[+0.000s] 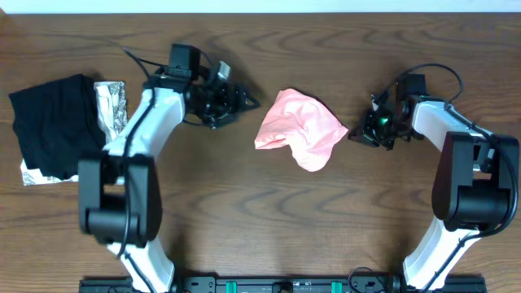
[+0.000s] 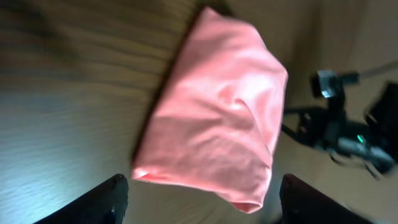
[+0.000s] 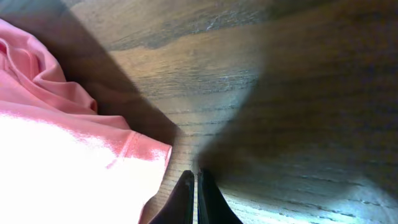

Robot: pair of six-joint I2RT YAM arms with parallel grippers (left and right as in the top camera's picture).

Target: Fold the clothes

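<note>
The salmon-pink T-shirt (image 1: 299,128) lies bunched in a small heap at the middle of the wooden table; no lettering shows. It also shows in the left wrist view (image 2: 214,118) and at the left of the right wrist view (image 3: 56,155). My left gripper (image 1: 244,102) is left of the shirt, open and empty, its fingers spread wide in its own view (image 2: 202,199), apart from the cloth. My right gripper (image 1: 356,134) is just right of the shirt, shut on nothing, its tips (image 3: 194,180) on bare wood beside a sleeve hem.
A black folded garment (image 1: 53,122) lies at the far left on a silvery-white patterned folded cloth (image 1: 111,102). The right arm (image 2: 348,134) shows beyond the shirt in the left wrist view. The table's back edge runs along the top.
</note>
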